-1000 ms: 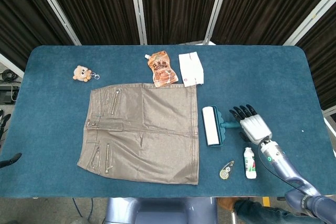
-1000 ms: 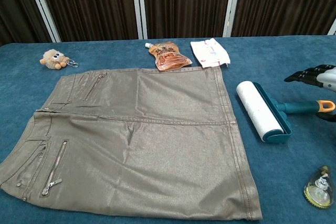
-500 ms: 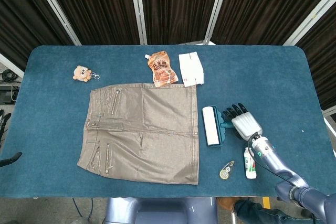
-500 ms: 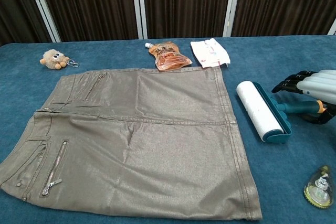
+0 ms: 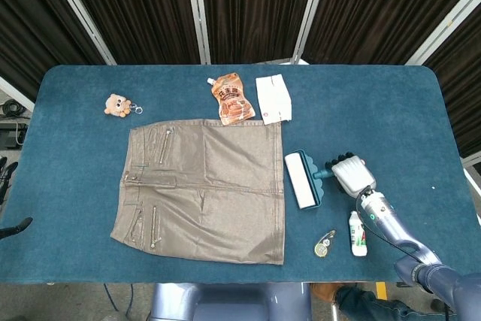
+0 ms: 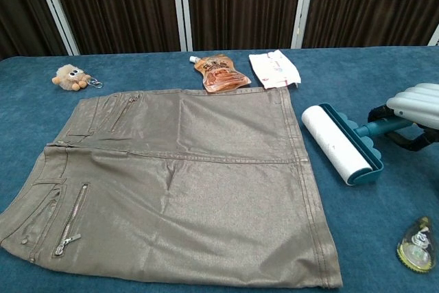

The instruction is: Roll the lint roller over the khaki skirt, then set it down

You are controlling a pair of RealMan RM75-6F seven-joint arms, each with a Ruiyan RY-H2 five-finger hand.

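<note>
The khaki skirt (image 5: 201,186) (image 6: 178,183) lies flat on the blue table, its zipped waist to the left. Just past its right edge is the lint roller (image 5: 302,180) (image 6: 339,143), a white roll in a teal frame. My right hand (image 5: 352,174) (image 6: 420,99) grips its teal handle, fingers curled over it, and the roller's near side looks tipped up slightly in the chest view. My left hand is at the left edge of the head view.
A plush keychain (image 5: 116,104), an orange pouch (image 5: 231,98) and a white packet (image 5: 273,98) lie beyond the skirt. A small white bottle (image 5: 357,232) and a clear correction tape dispenser sit near the front right edge, below my right hand.
My right hand came down onto the roller's handle and closed its fingers round it. The roller shifted slightly toward the skirt and tilted.
</note>
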